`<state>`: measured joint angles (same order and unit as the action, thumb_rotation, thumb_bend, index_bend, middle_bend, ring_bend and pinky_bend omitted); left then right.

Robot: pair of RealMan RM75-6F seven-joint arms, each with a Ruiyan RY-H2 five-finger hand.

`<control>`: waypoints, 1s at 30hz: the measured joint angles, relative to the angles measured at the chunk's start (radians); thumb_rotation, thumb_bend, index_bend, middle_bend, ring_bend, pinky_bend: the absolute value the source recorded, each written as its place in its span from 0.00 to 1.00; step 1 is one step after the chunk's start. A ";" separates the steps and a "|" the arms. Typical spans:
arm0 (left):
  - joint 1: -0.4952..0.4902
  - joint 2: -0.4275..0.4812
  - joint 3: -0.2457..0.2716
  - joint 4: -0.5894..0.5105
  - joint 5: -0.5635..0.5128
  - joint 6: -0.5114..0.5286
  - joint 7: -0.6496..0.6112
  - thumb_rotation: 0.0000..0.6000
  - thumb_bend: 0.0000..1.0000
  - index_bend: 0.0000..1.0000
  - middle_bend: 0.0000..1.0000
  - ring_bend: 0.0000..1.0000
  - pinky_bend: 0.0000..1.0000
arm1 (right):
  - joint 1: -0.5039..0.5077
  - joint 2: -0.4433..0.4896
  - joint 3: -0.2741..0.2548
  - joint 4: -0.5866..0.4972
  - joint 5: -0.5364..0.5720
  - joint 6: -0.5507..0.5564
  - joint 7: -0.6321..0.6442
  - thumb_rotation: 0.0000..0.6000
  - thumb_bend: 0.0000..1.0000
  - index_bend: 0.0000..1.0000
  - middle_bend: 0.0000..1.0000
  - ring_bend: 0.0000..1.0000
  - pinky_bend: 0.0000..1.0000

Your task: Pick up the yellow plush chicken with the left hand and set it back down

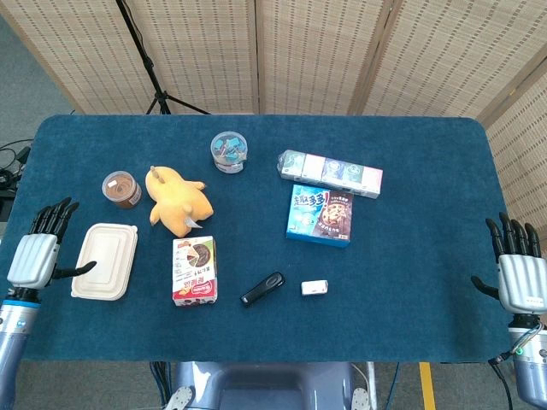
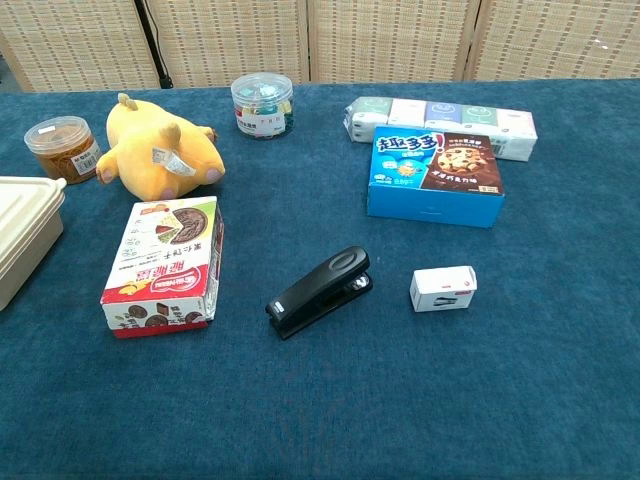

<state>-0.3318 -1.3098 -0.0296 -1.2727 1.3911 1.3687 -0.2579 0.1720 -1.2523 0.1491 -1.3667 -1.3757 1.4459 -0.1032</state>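
1. While both hands hover empty with fingers apart at the table's edges, left hand [image 1: 36, 248] and right hand [image 1: 520, 272], the plush chicken [image 1: 178, 202] lies beside a brown jar [image 1: 122, 189].
2. Seen from the chest, a white tag shows on the chicken; the blue cookie box [image 2: 435, 176] bears Chinese characters.

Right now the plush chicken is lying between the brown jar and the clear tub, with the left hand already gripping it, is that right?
Not quite. The chicken does lie between the brown jar and the clear tub, but the left hand is not gripping it. The head view shows that hand open at the table's left edge, apart from the chicken, beside the beige container.
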 measured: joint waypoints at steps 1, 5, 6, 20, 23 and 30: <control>0.000 -0.002 -0.002 0.006 0.002 -0.003 -0.003 0.87 0.00 0.00 0.00 0.00 0.00 | 0.000 0.001 -0.001 -0.002 0.001 -0.004 0.002 1.00 0.00 0.00 0.00 0.00 0.00; 0.000 -0.015 -0.011 0.036 0.010 -0.017 -0.015 0.87 0.00 0.00 0.00 0.00 0.00 | 0.000 0.004 -0.005 -0.007 0.005 -0.018 0.004 1.00 0.00 0.00 0.00 0.00 0.00; 0.001 -0.016 -0.012 0.038 0.012 -0.018 -0.016 0.87 0.00 0.00 0.00 0.00 0.00 | 0.000 0.004 -0.005 -0.008 0.005 -0.018 0.006 1.00 0.00 0.00 0.00 0.00 0.00; -0.021 -0.033 -0.035 0.079 0.056 -0.041 -0.068 0.73 0.00 0.00 0.00 0.00 0.00 | 0.009 0.006 0.000 -0.003 0.019 -0.056 0.035 1.00 0.00 0.00 0.00 0.00 0.00; -0.056 -0.043 -0.049 0.108 0.064 -0.072 -0.081 0.52 0.00 0.00 0.00 0.00 0.00 | 0.013 0.002 0.006 0.004 0.027 -0.063 0.039 1.00 0.00 0.00 0.00 0.00 0.00; -0.145 -0.125 -0.076 0.271 0.113 -0.097 -0.151 0.05 0.00 0.00 0.00 0.00 0.00 | 0.020 -0.009 0.012 0.025 0.050 -0.086 0.036 1.00 0.00 0.00 0.00 0.00 0.00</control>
<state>-0.4765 -1.4351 -0.1058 -1.0019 1.5042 1.2716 -0.4090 0.1922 -1.2614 0.1613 -1.3420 -1.3252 1.3601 -0.0675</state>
